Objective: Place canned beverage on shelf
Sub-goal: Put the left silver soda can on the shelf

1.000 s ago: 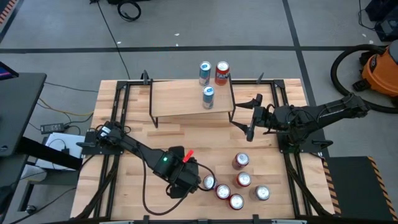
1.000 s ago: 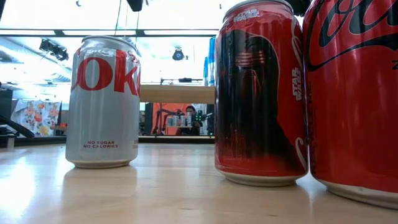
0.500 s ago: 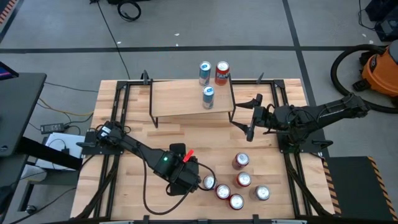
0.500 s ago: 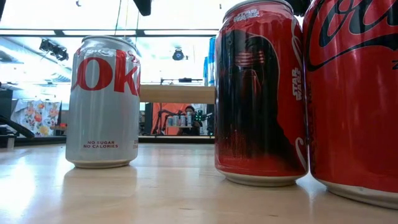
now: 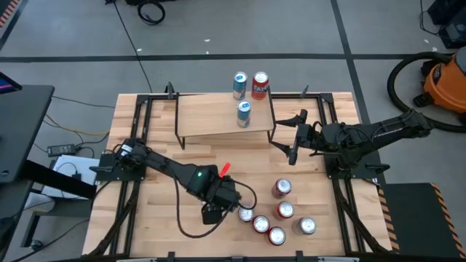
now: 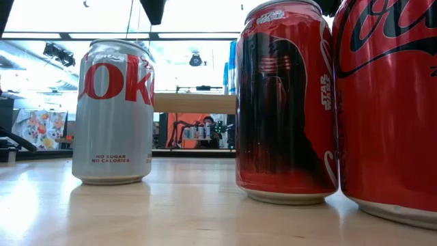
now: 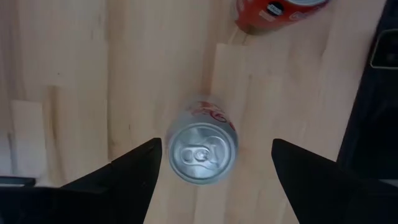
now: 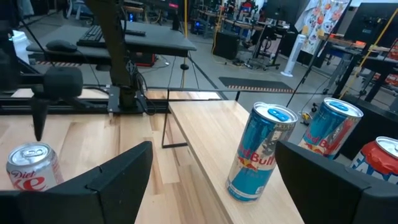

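A silver Diet Coke can (image 7: 203, 147) stands upright on the slatted table, at the left of a cluster of cans (image 5: 245, 214). It also shows in the low view (image 6: 113, 113). My left gripper (image 7: 217, 149) is open and points down over this can, one finger on each side, touching nothing. In the high view it is near the table's front middle (image 5: 231, 206). The shelf (image 5: 211, 116) stands at the far middle and holds two blue cans (image 8: 261, 152) (image 8: 333, 127) and a red one (image 8: 376, 155). My right gripper (image 5: 280, 135) is open and empty at the shelf's right end.
Several more cans stand on the table right of the silver one: (image 5: 261, 223), (image 5: 277, 236), (image 5: 285, 210), (image 5: 282, 188), (image 5: 306, 226). Two red Coke cans (image 6: 283, 102) (image 6: 389, 102) fill the low view's right. Bare shelf board lies left of the blue can (image 5: 244, 113).
My left gripper has moved a little toward the table's far edge, and has kept its height. The cans and my right arm have kept still.
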